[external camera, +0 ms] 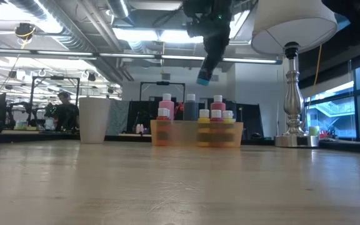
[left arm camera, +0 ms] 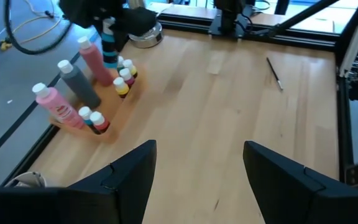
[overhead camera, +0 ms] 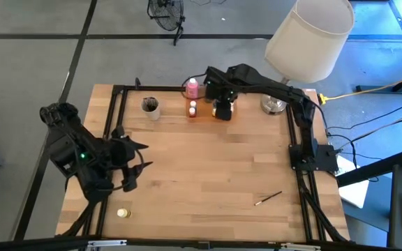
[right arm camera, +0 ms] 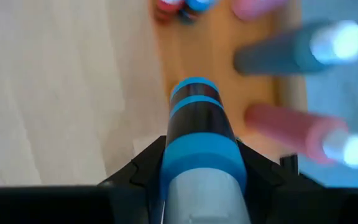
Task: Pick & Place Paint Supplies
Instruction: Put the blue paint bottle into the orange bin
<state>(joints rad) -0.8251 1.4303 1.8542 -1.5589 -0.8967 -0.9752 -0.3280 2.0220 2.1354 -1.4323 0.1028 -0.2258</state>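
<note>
**Bringing a marker-like tube to the tray**

I am holding in my right hand (external camera: 203,80) a dark tube with light blue bands (right arm camera: 196,134), something like a thick marker, with the fingers closed around its body. I am hanging it above the flat orange tray (left arm camera: 114,106) at the far edge of the wooden tabletop (overhead camera: 208,174).

In the tray two pink white-capped bottles (left arm camera: 53,104), a grey one (left arm camera: 79,84) and small yellow and red pots with white lids (left arm camera: 122,84) are standing. I judge the placing step is in hand; next I need to lower the tube into a free place without knocking bottles.

My left hand (left arm camera: 197,171) is waiting partly open and empty, near the left edge. One thin dark brush (overhead camera: 269,198) and one yellow pot (overhead camera: 123,213) are lying well apart.

I cannot read any label.
</note>
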